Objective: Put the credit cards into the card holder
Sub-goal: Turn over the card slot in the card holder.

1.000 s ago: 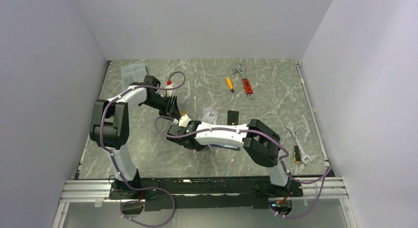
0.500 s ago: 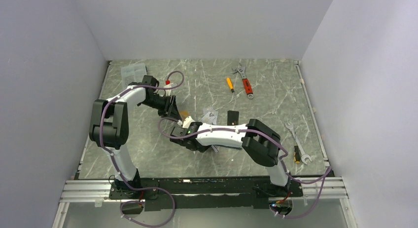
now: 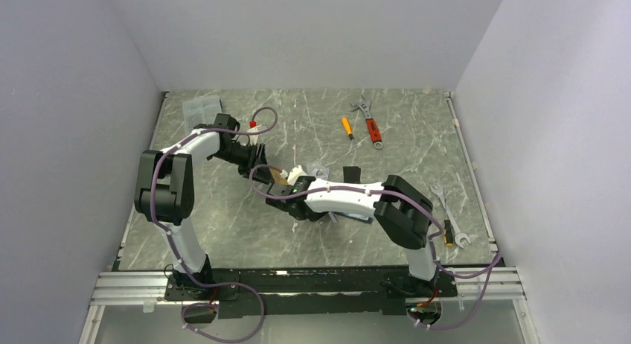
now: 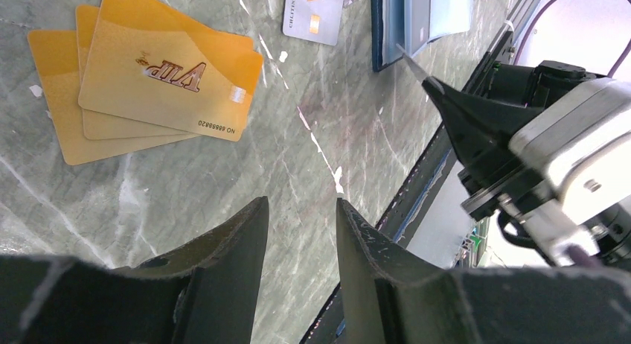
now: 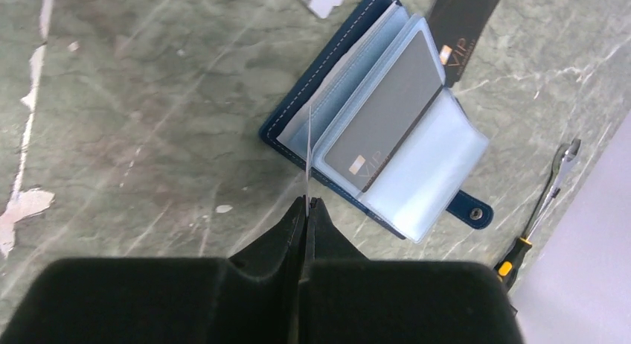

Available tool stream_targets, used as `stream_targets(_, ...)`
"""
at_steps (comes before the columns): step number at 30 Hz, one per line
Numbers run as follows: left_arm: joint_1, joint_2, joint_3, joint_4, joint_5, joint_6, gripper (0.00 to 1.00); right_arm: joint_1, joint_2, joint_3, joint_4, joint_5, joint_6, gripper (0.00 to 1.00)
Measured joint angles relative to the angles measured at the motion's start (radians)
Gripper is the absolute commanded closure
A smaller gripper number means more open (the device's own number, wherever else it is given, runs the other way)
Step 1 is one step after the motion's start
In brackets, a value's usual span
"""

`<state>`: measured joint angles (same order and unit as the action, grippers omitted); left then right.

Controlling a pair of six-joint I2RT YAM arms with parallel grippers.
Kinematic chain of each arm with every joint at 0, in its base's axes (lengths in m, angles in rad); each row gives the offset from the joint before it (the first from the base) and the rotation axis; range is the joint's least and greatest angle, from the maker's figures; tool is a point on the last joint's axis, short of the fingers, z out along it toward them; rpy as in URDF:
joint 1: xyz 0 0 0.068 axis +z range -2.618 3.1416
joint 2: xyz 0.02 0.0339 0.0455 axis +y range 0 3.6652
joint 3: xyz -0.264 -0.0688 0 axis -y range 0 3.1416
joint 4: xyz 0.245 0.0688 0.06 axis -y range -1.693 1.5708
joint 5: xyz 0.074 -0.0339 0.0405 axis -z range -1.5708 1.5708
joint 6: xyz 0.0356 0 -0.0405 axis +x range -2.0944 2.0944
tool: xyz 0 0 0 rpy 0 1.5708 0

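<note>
**A:** The right gripper (image 5: 306, 202) hangs over the middle of the worktop (image 5: 134, 120). Its jaws are pinched together on a thin card (image 5: 307, 147), which it holds by one end.

**B:** The card is edge-on to the wrist camera, so its face can't be read. That looks deliberate, since a narrow edge is what slips into a pocket.

**A:** The card holder (image 5: 285, 122) lies just ahead of it, spread flat and open. The clear blue sleeves (image 5: 439, 158) are fanned upward and the snap tab (image 5: 474, 210) is flung out to one side.

**B:** Open like that, every pocket mouth is exposed. One sleeve already has a grey card (image 5: 387, 113) in it. A black card (image 5: 469, 24) lies on the worktop just beyond the holder.

**A:** The far end of the held card lines up with the sleeves nearest the cover. It's hard to tell whether it touches them.

**B:** Over to the left gripper (image 4: 301, 210). Its jaws are apart with nothing between them, and there's bare stone underneath.

**A:** It's near the orange-gold cards (image 4: 156, 76), three of them overlapped and fanned. That leaves a corner free to catch.

**B:** There's a silvery card (image 4: 316, 9) further on, beside the holder. The left arm seems to be parked clear so the right has room to work.

**A:** The insertion looks unfinished, and most of the cards are outside the holder.
</note>
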<state>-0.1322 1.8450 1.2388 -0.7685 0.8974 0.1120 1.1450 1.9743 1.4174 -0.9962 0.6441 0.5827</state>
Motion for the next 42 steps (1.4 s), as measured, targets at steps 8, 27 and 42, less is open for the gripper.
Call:
stream_targets(8,0.0,0.0,0.0,-0.001,0.003,0.002,0.56,-0.037,-0.072,-0.019,-0.019,0.045,0.031,1.0)
stream_targets(27,-0.039,0.0,0.064,-0.06,0.005,0.014,0.57,-0.157,-0.285,-0.251,-0.027,0.026,0.137,1.0)
stream_targets(42,-0.287,0.151,0.256,-0.061,-0.015,-0.047,0.48,-0.653,-0.733,-0.681,0.511,-0.524,0.092,1.0)
